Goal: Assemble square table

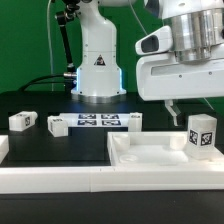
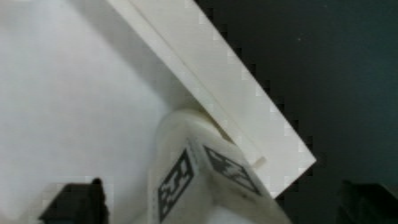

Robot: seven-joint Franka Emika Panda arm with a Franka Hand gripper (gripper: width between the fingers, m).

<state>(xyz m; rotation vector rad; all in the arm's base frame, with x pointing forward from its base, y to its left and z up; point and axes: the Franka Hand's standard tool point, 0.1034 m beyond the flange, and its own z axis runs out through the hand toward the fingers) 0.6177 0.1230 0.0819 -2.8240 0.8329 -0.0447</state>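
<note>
The square table's white top [image 1: 140,152] lies at the exterior view's right front, its raised rim [image 2: 214,70] running slantwise through the wrist view. One tagged white leg [image 1: 203,133] stands upright in the top's corner. My gripper [image 1: 197,110] hangs just above that leg. In the wrist view the leg [image 2: 205,172] sits between my gripper's [image 2: 214,212] fingers, and the dark finger [image 2: 75,203] stands well apart from it. The jaws are open and hold nothing. Three more legs lie on the black table: two [image 1: 22,121] [image 1: 57,124] at the left, one [image 1: 135,122] mid-table.
The marker board [image 1: 98,122] lies flat in front of the robot base [image 1: 97,70]. A long white rail [image 1: 50,182] edges the black surface at the front, with another piece [image 1: 3,148] at the left edge.
</note>
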